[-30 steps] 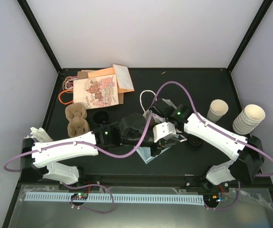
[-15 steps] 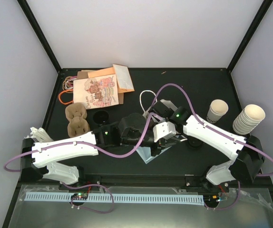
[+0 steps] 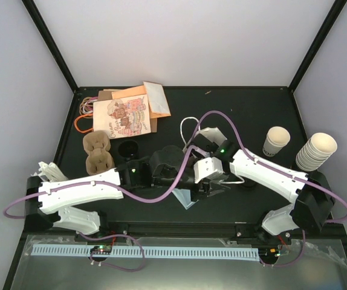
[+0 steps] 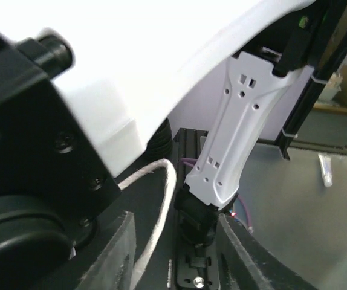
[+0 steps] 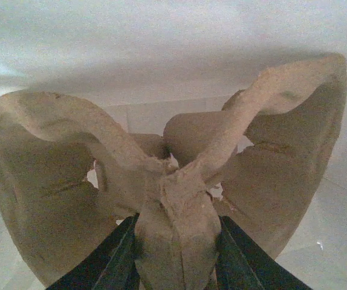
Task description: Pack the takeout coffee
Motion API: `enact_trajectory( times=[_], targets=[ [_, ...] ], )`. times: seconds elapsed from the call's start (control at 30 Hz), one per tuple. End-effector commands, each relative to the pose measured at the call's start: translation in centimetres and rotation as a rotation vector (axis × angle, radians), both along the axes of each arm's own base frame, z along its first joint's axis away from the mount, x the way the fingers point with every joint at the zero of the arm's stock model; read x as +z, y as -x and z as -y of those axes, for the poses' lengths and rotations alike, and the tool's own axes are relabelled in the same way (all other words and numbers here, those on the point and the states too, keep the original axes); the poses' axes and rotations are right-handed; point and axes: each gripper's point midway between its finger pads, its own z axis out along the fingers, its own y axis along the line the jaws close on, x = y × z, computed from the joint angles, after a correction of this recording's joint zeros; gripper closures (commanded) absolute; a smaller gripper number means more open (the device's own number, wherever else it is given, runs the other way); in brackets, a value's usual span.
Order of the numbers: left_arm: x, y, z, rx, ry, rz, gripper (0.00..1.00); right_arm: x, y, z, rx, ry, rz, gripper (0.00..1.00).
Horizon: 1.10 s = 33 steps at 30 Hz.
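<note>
Standing on the black table, left of centre: takeout coffee, one, seen from above as a dark round lid; free of both arms, just right of a brown cup tray with two pockets, one behind the other.

Right gripper: jaws closed part-way on the centre ridge of a second cup tray, brown pulp, two pockets spreading left and right above the fingers; pale white surfaces all round it.

Left gripper: fingers apart, nothing between them; a white cord runs along the inner side of one finger, and whether it touches cannot be told.

White bag: at table centre under the two meeting wrists, mostly hidden; a corner shows toward the near edge and a cord loop lies behind.

Printed paper bags: a loose pile at the back left, orange and tan, handles trailing left.

Single cream cup: upright, lidless, right side. Stack of cream cups: tilted, at the right edge.

Room: plain pale walls on three sides, with black frame posts rising from the back corners. Near edge: a black rail with both arm bases bolted to it, then a white slotted strip on a grey surface.
</note>
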Motion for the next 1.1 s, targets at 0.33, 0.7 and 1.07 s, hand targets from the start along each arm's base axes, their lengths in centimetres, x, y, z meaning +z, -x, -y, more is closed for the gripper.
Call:
enact_trajectory(
  times=[0.33, 0.7, 1.07],
  targets=[
    [7.6, -3.8, -7.4, 0.352, 0.067, 0.026, 0.27, -0.3, 0.0, -0.5, -0.003, -0.012, 0.01, 0.65],
    [4.4, -11.1, -15.0, 0.67, -0.119, -0.232, 0.16, -0.1, -0.1, -0.6, 0.002, -0.016, 0.017, 0.65],
    [0.2, -13.8, -13.4, 0.619, -0.231, -0.304, 0.32, 0.2, -0.2, -0.7, 0.003, -0.024, 0.024, 0.65]
  ],
)
